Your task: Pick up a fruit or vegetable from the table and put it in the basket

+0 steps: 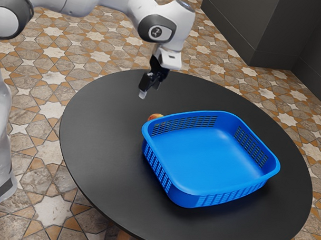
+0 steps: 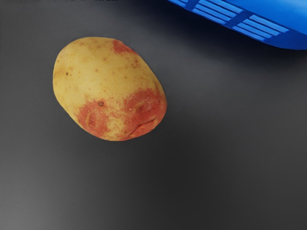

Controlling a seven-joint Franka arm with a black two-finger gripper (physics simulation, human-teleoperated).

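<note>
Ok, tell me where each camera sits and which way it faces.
Exterior view: at the arm's side, above the round table, looking down aslant at the blue basket; the arm and gripper show.
Wrist view: on the arm's hand, looking down at the potato.
Shared: potato, part of the basket, some tabletop.

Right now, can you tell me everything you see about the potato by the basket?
The potato is a plump oval, yellow with blotchy red patches, small dark specks and a crease in one red patch. Its skin looks mostly smooth, and I see no piece missing. It lies on its long side on the dark table, close to the blue basket, outside it, with a gap between them. I see only the table touching it.
</note>
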